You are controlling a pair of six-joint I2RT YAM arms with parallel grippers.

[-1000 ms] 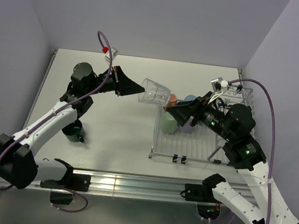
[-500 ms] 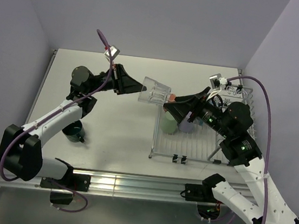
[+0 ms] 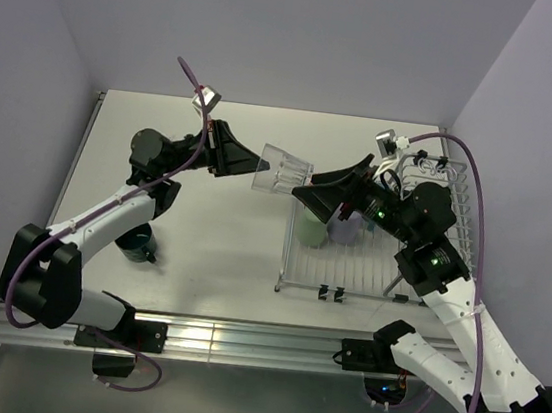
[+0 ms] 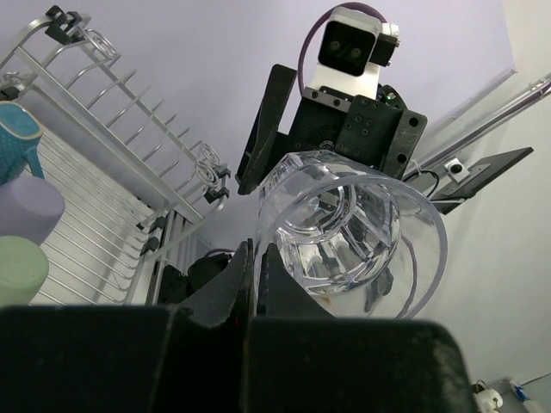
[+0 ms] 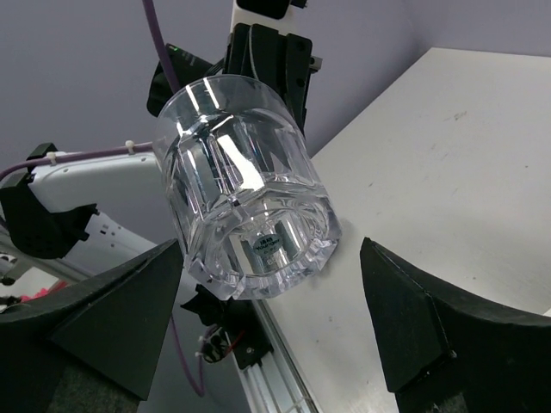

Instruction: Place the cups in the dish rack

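My left gripper [image 3: 261, 165] is shut on the rim of the clear glass tumbler [image 3: 282, 171] and holds it on its side in the air, base toward the right arm. It also shows in the left wrist view [image 4: 353, 232]. My right gripper [image 3: 303, 191] is open, its fingers [image 5: 112, 318] spread either side of the tumbler's base [image 5: 245, 198] without touching it. The silver wire dish rack [image 3: 419, 274] holds a pale green mug [image 3: 310, 230], a lavender mug [image 3: 346, 229] and a light blue mug [image 4: 15, 138]. A dark green mug [image 3: 135, 243] stands on the table under the left arm.
The rack's raised wire side section [image 3: 450, 183] stands at the back right. The table's metal front rail [image 3: 240, 338] runs along the near edge. Purple cables [image 3: 193, 80] loop off both arms. Walls close in on the left, back and right.
My right gripper has moved slightly left toward the tumbler's base. My left gripper has held the tumbler nearly still, shifting it slightly.
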